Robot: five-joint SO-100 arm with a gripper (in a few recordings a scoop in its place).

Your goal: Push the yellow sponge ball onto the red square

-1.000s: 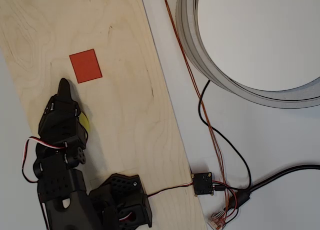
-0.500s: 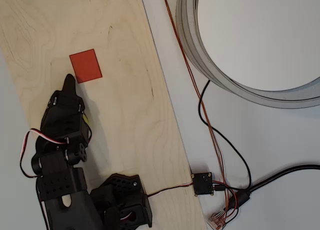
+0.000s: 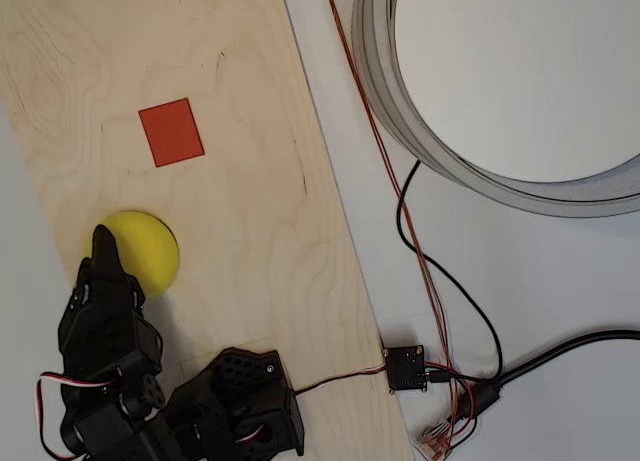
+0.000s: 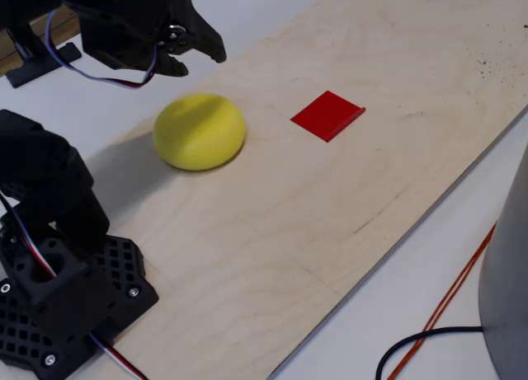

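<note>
Plywood board (image 3: 250, 211) is carrying the yellow sponge ball (image 3: 143, 250), lying at 6 o'clock from the red square (image 3: 171, 132). Gripper (image 4: 191, 52) is hovering behind it, part open, holding nothing; the next push probably needs aiming toward 12.

a lab bench: plywood board (image 3: 250, 231), loose wires (image 3: 440, 281), bare circuit board (image 3: 406, 368).

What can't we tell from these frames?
- Gripper jaw state: overhead view sees it from above as one dark tip; the fixed view doesn't separate the jaws clearly.
- Contact between gripper and yellow sponge ball: overhead, the tip overlaps the ball.
- Big grey ring: cut by the overhead frame edge.
</note>
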